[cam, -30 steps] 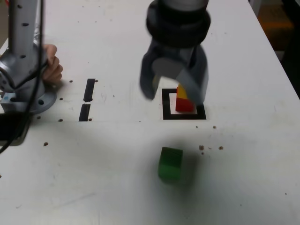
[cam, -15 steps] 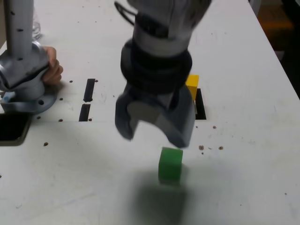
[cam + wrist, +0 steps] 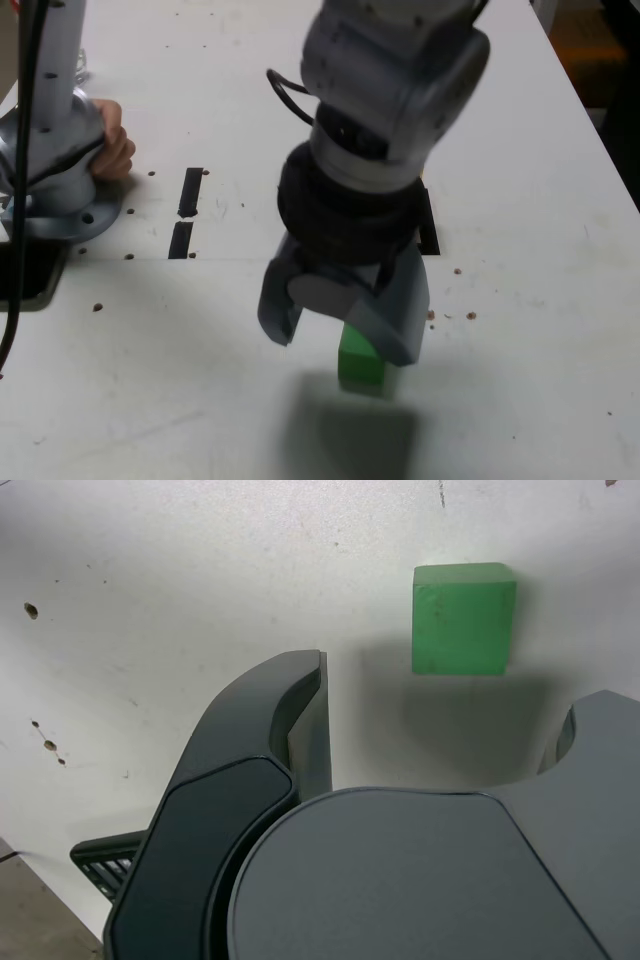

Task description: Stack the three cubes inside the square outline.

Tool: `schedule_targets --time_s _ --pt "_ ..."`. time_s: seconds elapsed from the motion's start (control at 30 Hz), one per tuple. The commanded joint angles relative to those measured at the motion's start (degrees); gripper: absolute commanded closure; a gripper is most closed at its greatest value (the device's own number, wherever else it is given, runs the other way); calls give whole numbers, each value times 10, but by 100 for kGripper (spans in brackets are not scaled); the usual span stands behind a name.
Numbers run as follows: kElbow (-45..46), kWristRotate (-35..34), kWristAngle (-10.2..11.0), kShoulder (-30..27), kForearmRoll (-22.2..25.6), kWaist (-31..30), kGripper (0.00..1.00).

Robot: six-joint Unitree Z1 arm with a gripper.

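Gripper: While its two grey fingers stand spread apart, the gripper (image 3: 344,345) hangs over the table (image 3: 540,350) and pinches nothing.
Green cube: It rests on the white table, and in the exterior view one finger covers a part of the green cube (image 3: 360,367); the wrist view shows the cube whole, apart from both fingers.
Square outline: Only a black strip of the square outline (image 3: 430,228) is seen, next to the arm (image 3: 385,90), which hides the other parts.
Yellow cube: A very thin piece of the yellow cube (image 3: 422,174) shows beside the arm, above that strip in the exterior view.
Red cube: It is hidden, so its place cannot be told.
Bar marks: Two short black bars (image 3: 190,192) lie on the table, well apart from the outline, toward the exterior view's left.
Shadow: A soft dark shadow (image 3: 350,435) falls near the green cube.
Person: At the exterior view's left, a hand (image 3: 113,142) is beside the grey metal base (image 3: 62,200).
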Motion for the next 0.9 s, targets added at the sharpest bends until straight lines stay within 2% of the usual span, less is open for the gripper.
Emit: schedule_targets --time_s 0.0,0.33,0.87 --pt "3 0 -2 8 -1 0 13" --pt "17 6 -17 29 -15 18 13" --pt "34 31 -27 66 -51 40 11"
